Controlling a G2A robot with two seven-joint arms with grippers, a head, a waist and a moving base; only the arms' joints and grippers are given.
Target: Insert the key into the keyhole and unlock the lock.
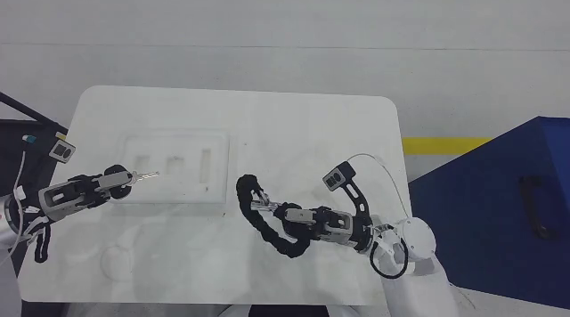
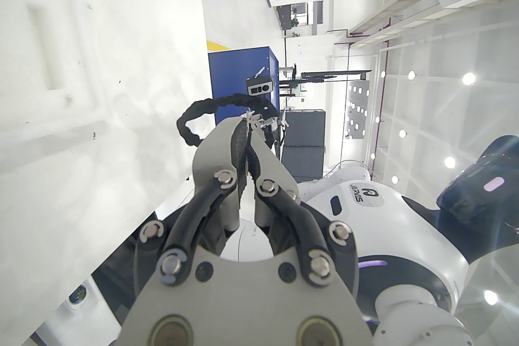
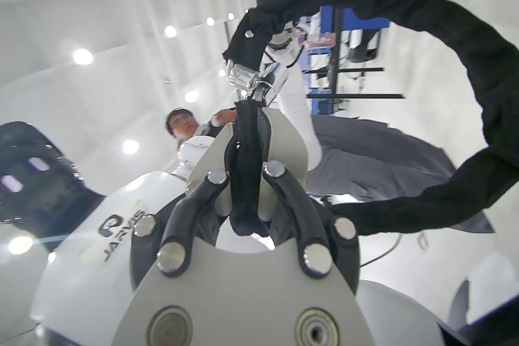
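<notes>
My left gripper (image 1: 125, 177) is shut on a small silver key (image 1: 147, 174), which points right, level with the white foam tray's front half. In the left wrist view the key (image 2: 254, 121) sticks out past the closed fingertips (image 2: 227, 138). My right gripper (image 1: 283, 213) sits near the table's front middle, shut on the black body of a cable lock. Its silver lock head (image 1: 260, 201) faces left toward the key, well apart from it. In the right wrist view the lock head (image 3: 243, 76) shows just beyond my gripper (image 3: 247, 112), and the black sleeved cable (image 3: 478, 51) loops round.
A white foam tray (image 1: 218, 139) with several shallow recesses lies on the white table (image 1: 312, 130) at the left. A blue cabinet (image 1: 499, 210) stands off the table's right side. The cable loop (image 1: 267, 232) hangs toward the front edge.
</notes>
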